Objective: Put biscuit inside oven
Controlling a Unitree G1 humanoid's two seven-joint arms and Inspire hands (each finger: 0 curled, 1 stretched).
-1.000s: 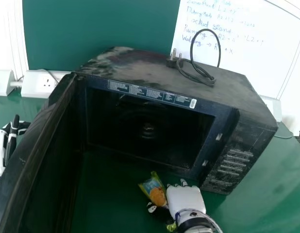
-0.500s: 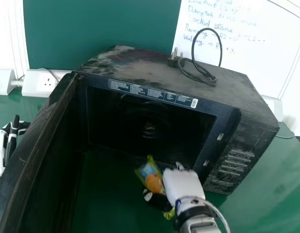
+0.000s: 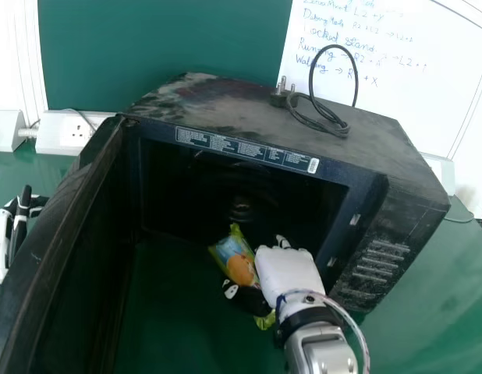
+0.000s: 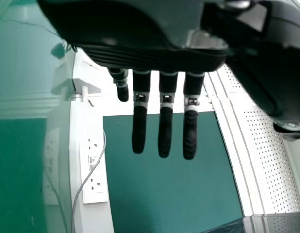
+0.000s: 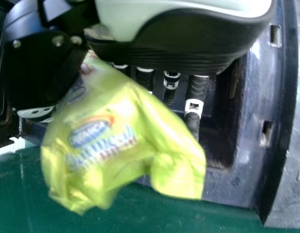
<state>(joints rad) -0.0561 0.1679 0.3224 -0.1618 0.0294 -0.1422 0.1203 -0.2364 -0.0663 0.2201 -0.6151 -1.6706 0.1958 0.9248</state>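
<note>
Pinches the biscuit packet [image 3: 239, 266] between thumb and fingers of the right robot hand [image 3: 288, 274], at the open front of the oven [image 3: 225, 105]. Turns a round biscuit picture to the head view, blue and white lettering to the right wrist view. Left of the oven, has the left robot hand [image 3: 21, 218] spread, fingers straight.
</note>
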